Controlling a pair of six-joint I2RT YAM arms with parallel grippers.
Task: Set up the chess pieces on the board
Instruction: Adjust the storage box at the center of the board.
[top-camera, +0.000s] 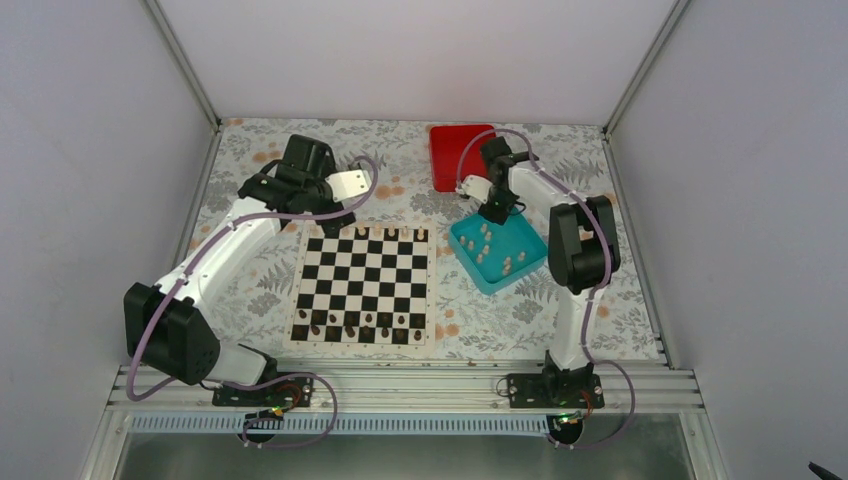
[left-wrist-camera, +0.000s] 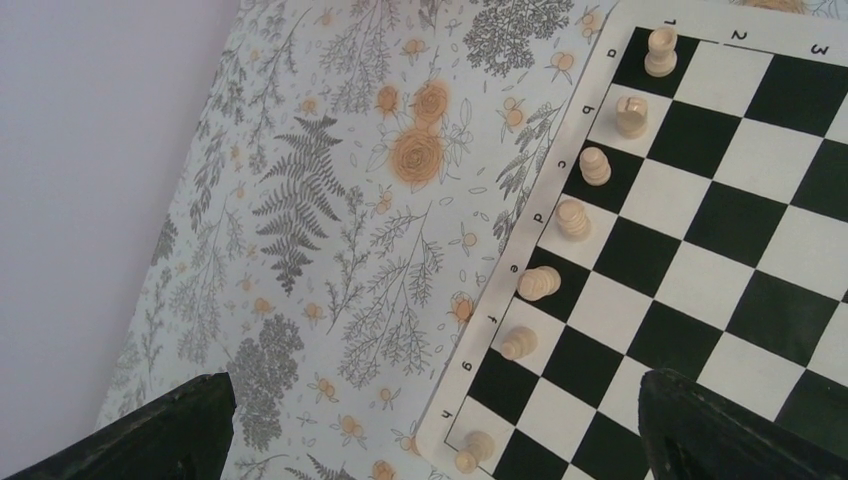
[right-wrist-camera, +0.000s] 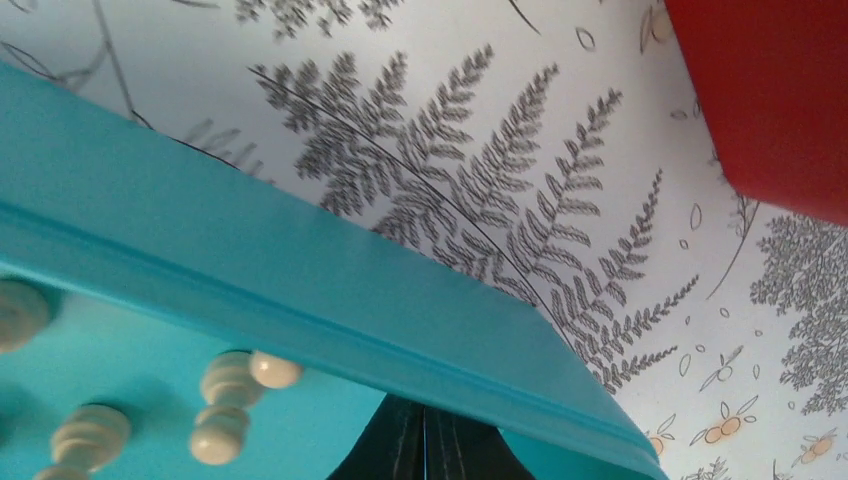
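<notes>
So, my right pincer (right-wrist-camera: 424, 440) is clenched, bottom middle of its view, right at the rim of the teal tray (right-wrist-camera: 300, 290), with cream chess pieces (right-wrist-camera: 225, 405) lying inside at lower left. My left pincer (left-wrist-camera: 432, 390) is spread wide over the board (left-wrist-camera: 700, 250), more pieces lined down its left edge
</notes>
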